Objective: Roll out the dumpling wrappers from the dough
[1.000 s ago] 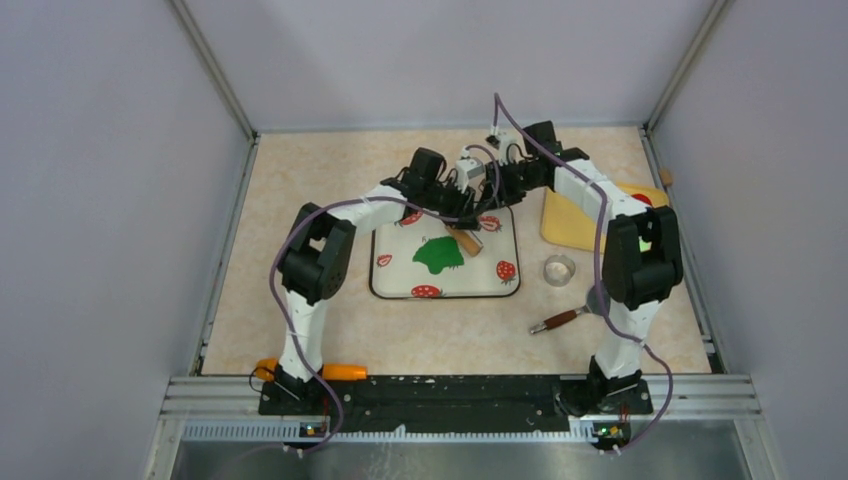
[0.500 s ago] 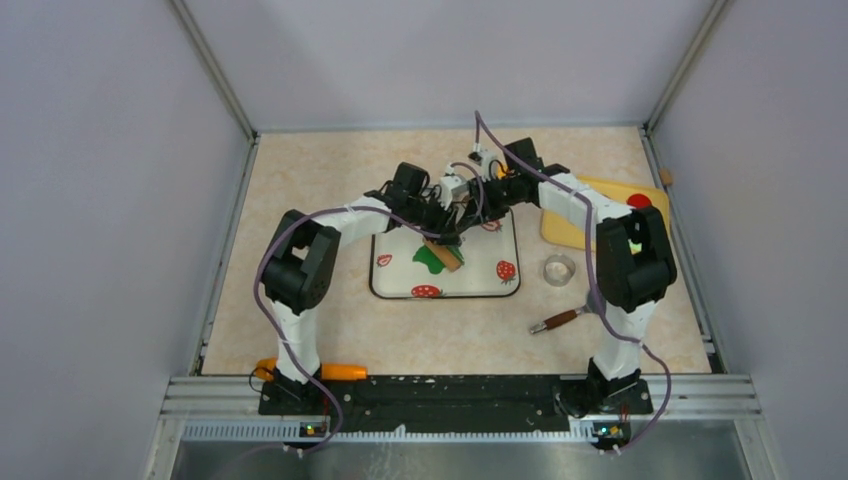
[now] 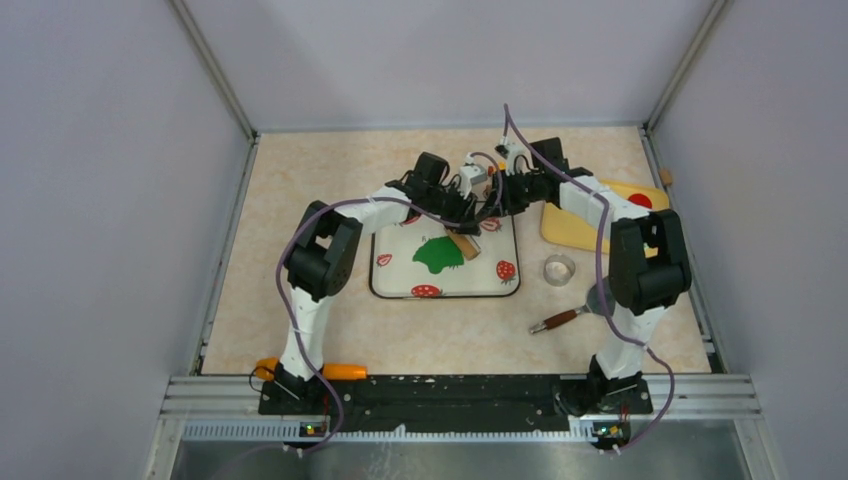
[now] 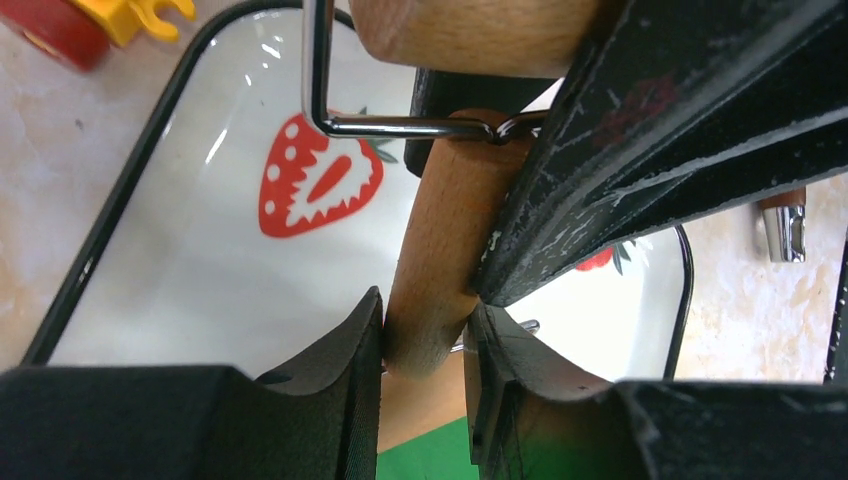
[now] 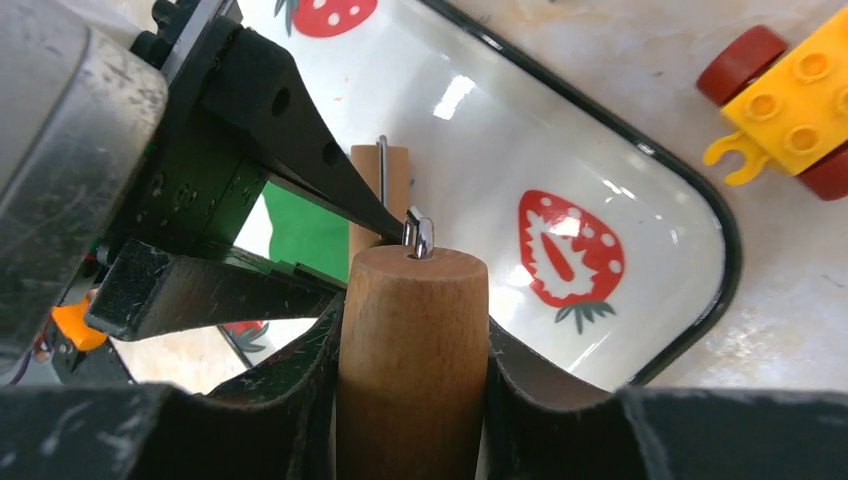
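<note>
One roller [image 3: 463,243] rolled rightward over dough [image 3: 436,255].

the dough [image 3: 438,254] lies on the tray [image 3: 470,281] just left of the rolling pin [image 3: 463,243].

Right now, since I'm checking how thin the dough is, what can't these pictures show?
- Top view: the arms cover most of the roller; its contact with the dough is unclear.
- Left wrist view: the left gripper and the bottom edge leave only a dough sliver.
- Right wrist view: the left gripper hides most of the dough.
</note>
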Action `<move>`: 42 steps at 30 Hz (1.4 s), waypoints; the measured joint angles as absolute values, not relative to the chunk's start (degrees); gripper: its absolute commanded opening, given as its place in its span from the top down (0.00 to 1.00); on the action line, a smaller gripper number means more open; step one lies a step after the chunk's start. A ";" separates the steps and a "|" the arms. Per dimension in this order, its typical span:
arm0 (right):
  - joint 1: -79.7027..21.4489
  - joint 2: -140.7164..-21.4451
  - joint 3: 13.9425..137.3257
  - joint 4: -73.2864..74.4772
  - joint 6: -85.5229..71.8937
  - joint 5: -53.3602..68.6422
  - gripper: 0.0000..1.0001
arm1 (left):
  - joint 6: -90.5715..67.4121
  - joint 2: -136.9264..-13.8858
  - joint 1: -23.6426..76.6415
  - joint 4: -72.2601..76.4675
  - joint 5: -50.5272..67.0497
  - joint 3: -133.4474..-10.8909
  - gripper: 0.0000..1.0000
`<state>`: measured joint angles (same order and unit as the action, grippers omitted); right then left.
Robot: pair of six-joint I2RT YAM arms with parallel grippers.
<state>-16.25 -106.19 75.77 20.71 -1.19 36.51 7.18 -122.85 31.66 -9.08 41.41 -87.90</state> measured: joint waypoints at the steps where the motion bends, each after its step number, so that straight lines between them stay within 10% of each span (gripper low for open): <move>1: -16.05 -106.10 75.75 20.58 -1.10 36.25 1.00 | 6.98 -123.35 31.73 -9.08 41.60 -88.62 1.00; 18: -16.12 -100.66 75.92 26.04 1.08 32.91 1.00 | 6.83 -123.24 33.50 -12.56 42.41 -92.77 1.00; 42: -28.56 -111.59 79.55 20.71 -1.76 42.11 1.00 | 4.80 -103.81 25.76 -11.09 39.09 -62.65 1.00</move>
<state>-28.56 -111.59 79.55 20.71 -1.76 42.11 4.80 -103.81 25.76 -11.09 39.09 -62.65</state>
